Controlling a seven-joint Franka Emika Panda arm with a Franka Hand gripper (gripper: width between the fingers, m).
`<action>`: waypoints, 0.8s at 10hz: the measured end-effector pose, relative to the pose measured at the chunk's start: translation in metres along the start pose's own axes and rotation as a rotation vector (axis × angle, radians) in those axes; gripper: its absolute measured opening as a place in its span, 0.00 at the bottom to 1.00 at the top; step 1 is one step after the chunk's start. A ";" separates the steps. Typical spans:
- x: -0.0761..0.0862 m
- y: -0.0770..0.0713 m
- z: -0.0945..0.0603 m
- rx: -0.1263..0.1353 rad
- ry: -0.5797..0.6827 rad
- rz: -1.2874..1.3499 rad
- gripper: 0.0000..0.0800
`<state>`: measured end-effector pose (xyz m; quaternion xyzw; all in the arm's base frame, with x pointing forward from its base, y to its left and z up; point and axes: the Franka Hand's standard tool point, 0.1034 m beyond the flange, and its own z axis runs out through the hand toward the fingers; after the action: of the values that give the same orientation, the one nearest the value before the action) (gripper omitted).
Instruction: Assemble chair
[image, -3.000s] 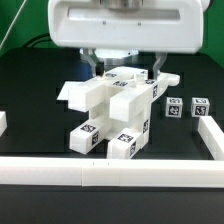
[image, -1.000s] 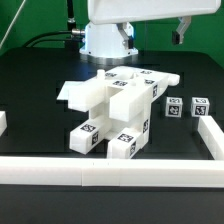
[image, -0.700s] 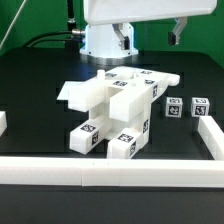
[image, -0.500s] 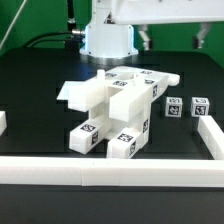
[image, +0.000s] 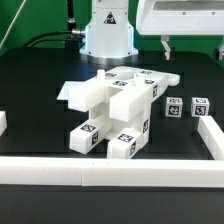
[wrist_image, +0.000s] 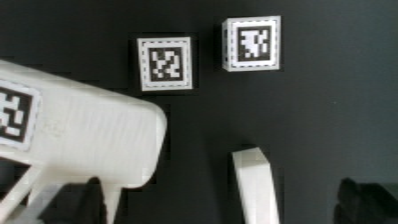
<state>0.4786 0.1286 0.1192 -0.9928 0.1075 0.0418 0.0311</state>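
Since three seconds ago the gripper (image: 193, 52) has left its place directly over the chair (image: 110, 105) and now hangs in the upper right of the exterior view. The chair and the loose parts lie where they did. Count the following: one chair assembly, two small cubes (image: 173, 107) (image: 199, 107), and three border rails (image: 110, 172), namely one across the lower edge of the frame, one at the right edge and a short end at the left edge. The chair occupies the centre of the frame, resting on the black table (image: 40, 85), down and to the left of the gripper and well apart from it. Both cubes sit side by side on the table at the centre right, just beside the chair, below the gripper in the frame and clear of it. You will see the two dark fingers (image: 165, 46) spread wide with nothing between them. All chair parts are chunky, matte white and mostly square-edged, and several faces carry black-and-white square tags. The wrist view shows the two cubes tag-side up near a rounded white slab edge (wrist_image: 80, 130). The table surface is flat and matte.
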 end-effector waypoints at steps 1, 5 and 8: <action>-0.009 -0.005 0.002 0.003 0.000 0.086 0.81; -0.039 -0.041 0.033 -0.009 0.014 0.130 0.81; -0.038 -0.041 0.038 -0.013 0.013 0.127 0.81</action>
<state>0.4482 0.1797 0.0866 -0.9844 0.1704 0.0382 0.0212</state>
